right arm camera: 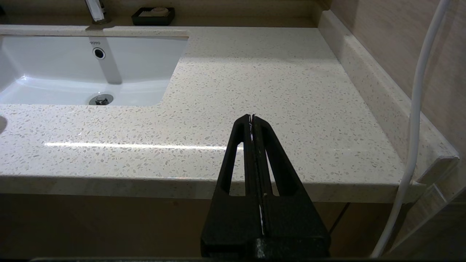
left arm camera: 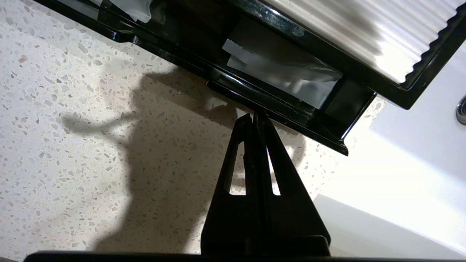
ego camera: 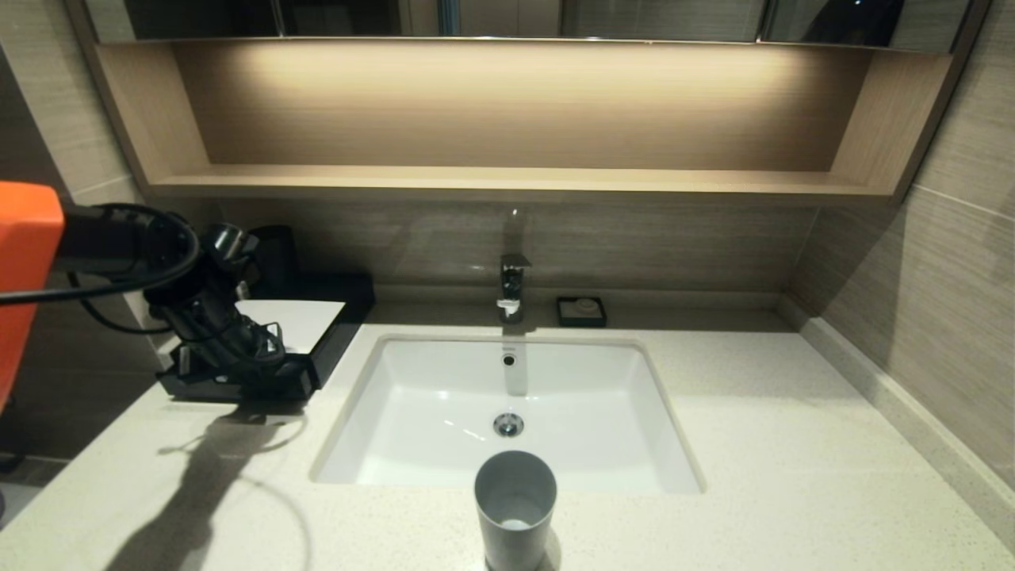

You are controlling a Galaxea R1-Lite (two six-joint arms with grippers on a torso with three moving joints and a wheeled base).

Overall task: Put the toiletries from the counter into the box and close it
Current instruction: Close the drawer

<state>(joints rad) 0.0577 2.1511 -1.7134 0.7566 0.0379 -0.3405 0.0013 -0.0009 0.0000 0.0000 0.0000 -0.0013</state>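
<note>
Drawer front of the low black rectangular box [left arm camera: 291,120] at my 10 o'clock — light, slick plastic; left gripper [left arm camera: 253,115], jaws together, should push mid-rim. Right gripper [right arm camera: 251,117] parked, jaws together.

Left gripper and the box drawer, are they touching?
Touching: in the left wrist view the left gripper, shut, has its tip against the front edge of the box drawer.

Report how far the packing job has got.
Done: no packets show on the counter; packets lie inside the box's pulled-out drawer. In hand: the left gripper, shut and empty, has its tips at the drawer's front edge, apparently to push it. Left: the drawer is not yet closed. The right gripper is parked, shut, off the counter's front edge.
</note>
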